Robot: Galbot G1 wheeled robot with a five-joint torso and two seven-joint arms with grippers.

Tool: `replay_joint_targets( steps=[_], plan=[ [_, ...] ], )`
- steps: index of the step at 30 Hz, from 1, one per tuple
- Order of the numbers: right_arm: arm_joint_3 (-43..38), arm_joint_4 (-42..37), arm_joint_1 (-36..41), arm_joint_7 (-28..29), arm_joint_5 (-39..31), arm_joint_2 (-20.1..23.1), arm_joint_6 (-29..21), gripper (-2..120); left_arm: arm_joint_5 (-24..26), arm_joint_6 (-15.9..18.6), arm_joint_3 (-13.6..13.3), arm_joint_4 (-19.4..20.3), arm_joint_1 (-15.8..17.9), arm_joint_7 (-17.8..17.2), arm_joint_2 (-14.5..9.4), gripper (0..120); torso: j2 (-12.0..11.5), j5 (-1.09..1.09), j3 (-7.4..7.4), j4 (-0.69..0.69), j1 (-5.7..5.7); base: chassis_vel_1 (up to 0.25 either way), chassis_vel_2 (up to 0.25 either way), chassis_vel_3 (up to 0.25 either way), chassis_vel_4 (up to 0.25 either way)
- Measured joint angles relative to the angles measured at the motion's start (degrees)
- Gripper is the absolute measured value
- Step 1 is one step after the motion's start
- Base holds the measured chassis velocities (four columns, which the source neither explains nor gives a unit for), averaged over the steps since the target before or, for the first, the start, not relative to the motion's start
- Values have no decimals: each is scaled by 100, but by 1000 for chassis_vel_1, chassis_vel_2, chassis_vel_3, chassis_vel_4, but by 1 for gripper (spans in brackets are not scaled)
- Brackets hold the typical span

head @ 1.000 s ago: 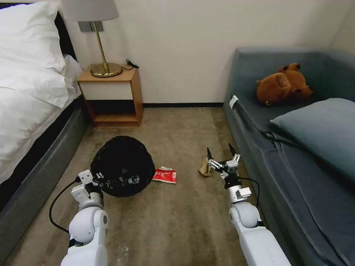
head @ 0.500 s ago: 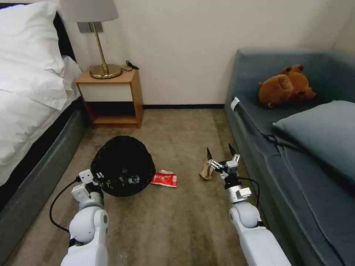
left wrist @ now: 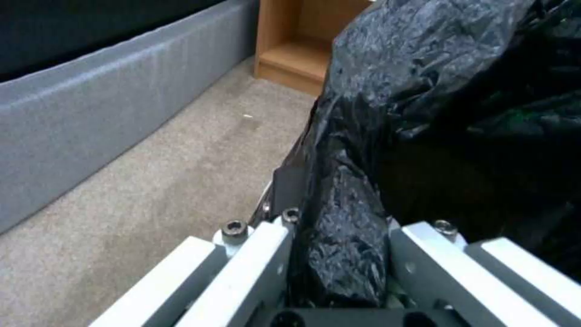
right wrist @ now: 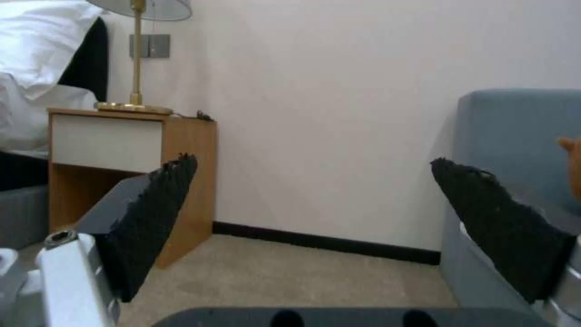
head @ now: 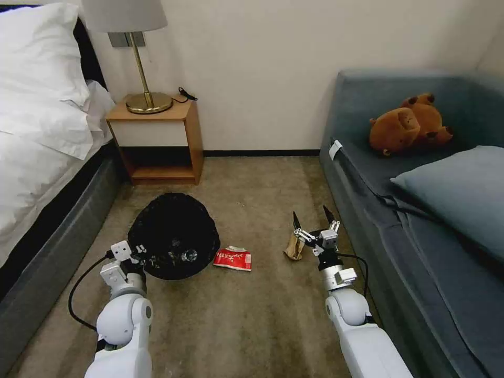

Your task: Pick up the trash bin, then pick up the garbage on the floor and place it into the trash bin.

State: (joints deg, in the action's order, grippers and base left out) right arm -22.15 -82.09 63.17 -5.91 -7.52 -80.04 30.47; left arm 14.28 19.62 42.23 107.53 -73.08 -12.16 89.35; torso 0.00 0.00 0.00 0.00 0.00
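Our left end effector grips the black-bagged trash bin; right end effector stays wide above the tan scrap; at the bin's 4 o'clock, the red packet has shifted slightly with the camera

Left gripper: jaws were clamped, arm reached forward and low.
Right gripper: jaws were spread, pointing forward.
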Motion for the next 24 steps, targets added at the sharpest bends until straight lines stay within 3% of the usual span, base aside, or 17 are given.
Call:
replay_joint_targets(
  steps=[24],
  plan=[
    [-20, -22, 25, 0, -34, 7, -23, 99, -5, 0, -26, 15, -3, 14, 12, 2, 0, 0, 0, 0, 0, -13, 13, 15, -13]
  ],
)
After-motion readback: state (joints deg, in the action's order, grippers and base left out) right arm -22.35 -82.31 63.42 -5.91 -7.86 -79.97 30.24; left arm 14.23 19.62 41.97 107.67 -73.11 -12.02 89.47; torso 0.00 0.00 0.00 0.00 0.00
